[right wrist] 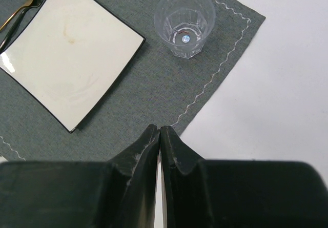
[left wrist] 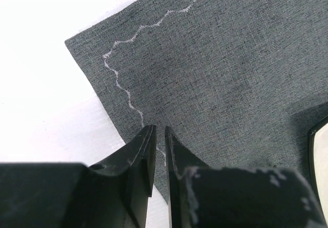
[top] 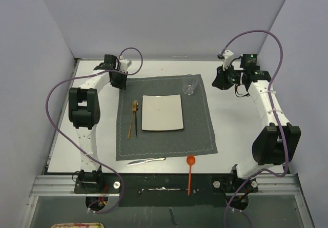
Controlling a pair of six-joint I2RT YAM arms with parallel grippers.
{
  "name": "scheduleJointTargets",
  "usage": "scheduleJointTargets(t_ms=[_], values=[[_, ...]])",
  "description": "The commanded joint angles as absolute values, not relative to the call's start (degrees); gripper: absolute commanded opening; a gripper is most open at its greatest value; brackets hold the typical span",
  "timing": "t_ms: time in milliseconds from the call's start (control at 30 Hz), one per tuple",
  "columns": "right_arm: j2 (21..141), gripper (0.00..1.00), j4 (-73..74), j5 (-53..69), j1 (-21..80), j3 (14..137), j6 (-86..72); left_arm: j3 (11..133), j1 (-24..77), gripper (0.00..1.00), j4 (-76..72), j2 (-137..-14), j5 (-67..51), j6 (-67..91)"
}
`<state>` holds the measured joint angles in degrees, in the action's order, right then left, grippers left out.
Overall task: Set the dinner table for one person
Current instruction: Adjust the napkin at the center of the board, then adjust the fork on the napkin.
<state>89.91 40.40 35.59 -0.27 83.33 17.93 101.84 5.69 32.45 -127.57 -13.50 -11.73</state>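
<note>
The white dinner table [top: 241,136] carries a dark grey placemat [top: 200,130] with a square off-white plate [top: 162,112] in its middle. A gold fork [top: 134,118] lies left of the plate. A clear glass [top: 189,87] stands at the mat's far right corner. My left gripper [top: 122,82] hovers over the mat's far left corner [left wrist: 220,59]; its jaws [left wrist: 160,128] stand almost together with nothing between them. My right gripper [top: 220,79] is shut and empty [right wrist: 160,128] above the bare table to the right of the mat and glass.
A silver knife [top: 146,161] lies on the table just in front of the mat. An orange spoon [top: 190,172] lies at the front edge, its handle over the dark base rail. Grey walls close in the back and sides.
</note>
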Motion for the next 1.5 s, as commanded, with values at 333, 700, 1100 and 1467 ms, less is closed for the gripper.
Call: scheduleJointTargets(t_ms=[333,700,1100,1467], values=[[88.91,0.09,39.37,37.73,0.00,83.57,17.14,105.45,8.27,0.11,33.68,-131.28,-6.59,-15.67],[88.85,0.08,39.44,38.17,0.01,82.94,17.04,106.43,8.61,0.11,33.34,-132.69,-0.68,-16.77],[88.92,0.09,39.73,37.96,0.00,82.98,17.83,106.27,9.57,0.10,33.76,-130.70,-1.56,-16.88],[88.87,0.09,40.17,37.71,0.05,83.19,18.38,101.09,14.20,0.41,36.37,-117.70,0.30,-15.21]])
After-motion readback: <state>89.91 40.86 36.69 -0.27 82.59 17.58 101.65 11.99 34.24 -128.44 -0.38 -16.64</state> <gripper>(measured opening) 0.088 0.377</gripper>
